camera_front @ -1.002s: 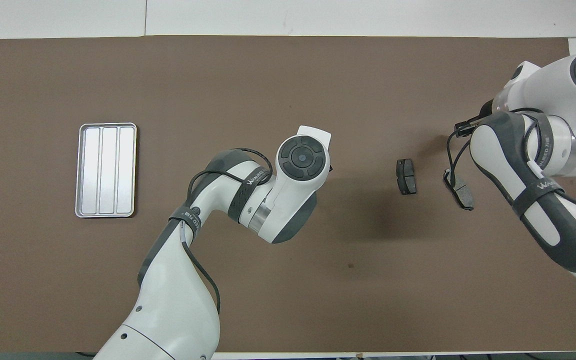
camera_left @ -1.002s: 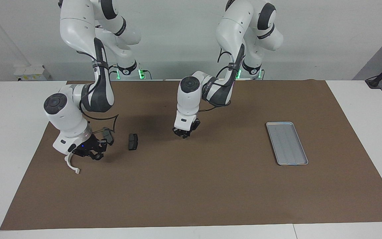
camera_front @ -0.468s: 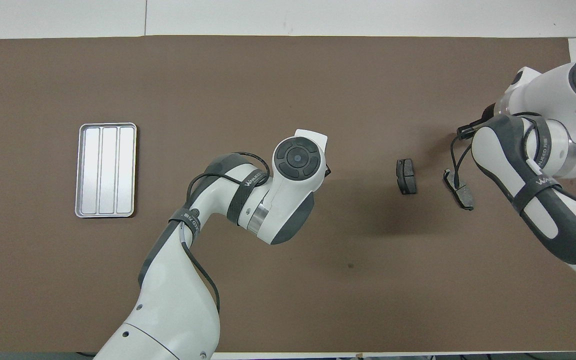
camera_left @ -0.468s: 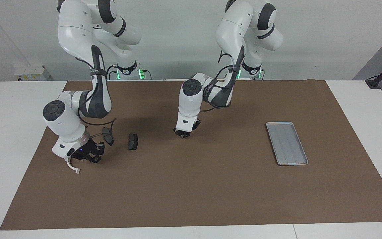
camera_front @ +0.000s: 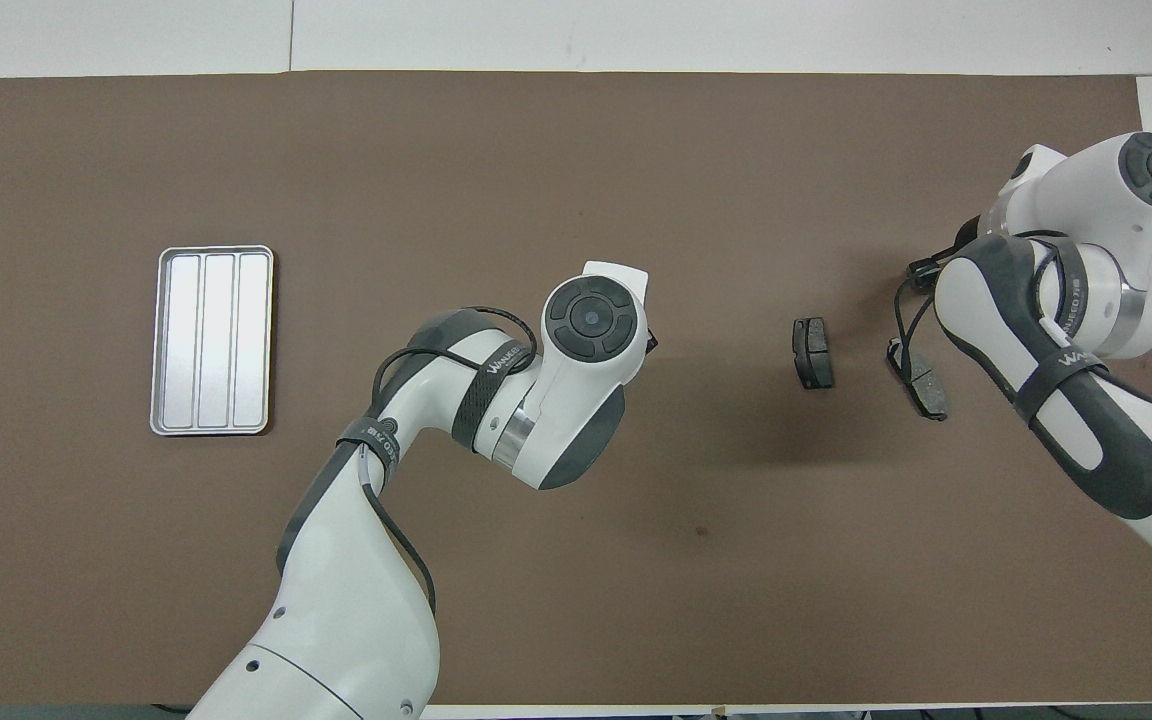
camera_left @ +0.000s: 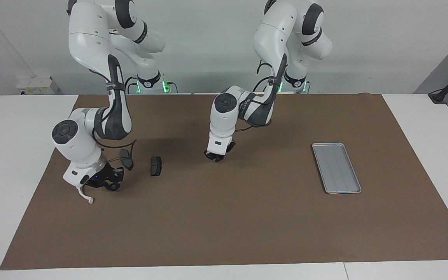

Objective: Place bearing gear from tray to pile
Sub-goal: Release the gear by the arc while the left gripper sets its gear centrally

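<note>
Right gripper (camera_left: 105, 186) hides most of the white bracket (camera_left: 85, 196); left gripper (camera_left: 216, 157) over bare mat; jaw states of both unreadable.

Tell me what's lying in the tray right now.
Nothing shows in the tray: only its bare ribbed metal floor, in both views. No bearing gear is visible there. Nothing covers the tray, so no part of its inside is hidden.

Open mat (camera_left: 247, 217) around tray (camera_left: 336, 167) (empty) — brake pads (camera_left: 156, 166) well apart
</note>
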`<state>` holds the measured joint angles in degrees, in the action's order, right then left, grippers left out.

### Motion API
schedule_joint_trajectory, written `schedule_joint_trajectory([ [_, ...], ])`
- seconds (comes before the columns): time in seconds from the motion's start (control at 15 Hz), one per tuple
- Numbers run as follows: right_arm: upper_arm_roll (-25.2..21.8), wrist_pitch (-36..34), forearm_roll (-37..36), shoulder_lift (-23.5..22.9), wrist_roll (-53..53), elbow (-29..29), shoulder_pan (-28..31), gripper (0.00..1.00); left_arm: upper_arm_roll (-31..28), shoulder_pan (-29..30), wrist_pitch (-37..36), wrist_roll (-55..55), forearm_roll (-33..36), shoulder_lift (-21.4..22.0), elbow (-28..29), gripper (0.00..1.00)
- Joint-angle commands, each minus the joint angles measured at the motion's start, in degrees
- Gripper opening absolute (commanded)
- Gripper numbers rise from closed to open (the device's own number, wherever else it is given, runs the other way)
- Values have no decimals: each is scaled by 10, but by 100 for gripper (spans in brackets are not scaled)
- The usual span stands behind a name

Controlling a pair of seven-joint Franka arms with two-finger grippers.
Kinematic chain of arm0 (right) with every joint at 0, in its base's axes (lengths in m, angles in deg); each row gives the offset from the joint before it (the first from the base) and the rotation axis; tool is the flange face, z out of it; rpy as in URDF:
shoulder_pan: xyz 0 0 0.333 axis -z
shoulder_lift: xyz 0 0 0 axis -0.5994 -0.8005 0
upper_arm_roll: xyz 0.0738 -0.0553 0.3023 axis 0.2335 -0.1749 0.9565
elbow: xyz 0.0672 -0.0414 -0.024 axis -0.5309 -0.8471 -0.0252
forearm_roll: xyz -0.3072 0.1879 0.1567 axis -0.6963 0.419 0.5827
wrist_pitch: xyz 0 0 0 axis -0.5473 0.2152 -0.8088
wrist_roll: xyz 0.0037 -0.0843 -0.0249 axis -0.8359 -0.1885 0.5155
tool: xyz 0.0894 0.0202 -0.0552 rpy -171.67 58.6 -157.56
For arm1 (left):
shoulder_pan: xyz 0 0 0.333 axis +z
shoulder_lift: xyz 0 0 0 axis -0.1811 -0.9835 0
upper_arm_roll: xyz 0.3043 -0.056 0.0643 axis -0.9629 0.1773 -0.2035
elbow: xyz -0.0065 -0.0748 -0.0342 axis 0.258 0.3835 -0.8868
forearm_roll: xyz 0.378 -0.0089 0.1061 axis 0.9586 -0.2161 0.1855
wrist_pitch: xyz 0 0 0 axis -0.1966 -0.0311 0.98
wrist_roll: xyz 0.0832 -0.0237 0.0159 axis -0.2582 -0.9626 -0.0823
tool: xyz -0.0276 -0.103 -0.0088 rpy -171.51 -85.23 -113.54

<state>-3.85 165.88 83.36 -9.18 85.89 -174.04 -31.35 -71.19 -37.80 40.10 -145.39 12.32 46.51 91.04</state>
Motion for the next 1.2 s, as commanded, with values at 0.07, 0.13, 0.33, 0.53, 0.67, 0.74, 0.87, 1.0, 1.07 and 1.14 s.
schedule_joint_trajectory([
  [0.07,8,16,-2,0,4,-11,7,1,-8,-9,15,-8,-11,5,14,58],
  [0.13,8,15,-2,0,4,-10,7,22,-9,-8,6,-8,-11,5,10,68],
  [0.33,8,8,-1,4,-4,-7,5,84,-15,-3,-28,-7,-10,6,-12,88],
  [0.53,8,-9,0,20,-12,-4,0,94,-28,18,-69,-4,-5,40,-12,100],
  [0.67,11,-30,0,38,-52,-3,-6,94,-46,35,-89,6,-2,76,-10,100],
  [0.74,14,-37,0,48,-71,-2,-7,94,-48,51,-102,20,-2,99,-8,100],
  [0.87,15,-42,4,57,-96,1,-26,94,-48,95,-150,76,-2,141,-8,100],
  [1.0,19,-67,3,69,-145,7,-41,94,-48,147,-195,160,-2,177,-9,100],
  [1.07,19,-76,-1,79,-177,7,-67,94,-47,169,-210,189,-2,192,-10,100],
  [1.14,16,-82,-3,84,-219,8,-89,93,-48,188,-231,213,-2,207,-10,100],
])
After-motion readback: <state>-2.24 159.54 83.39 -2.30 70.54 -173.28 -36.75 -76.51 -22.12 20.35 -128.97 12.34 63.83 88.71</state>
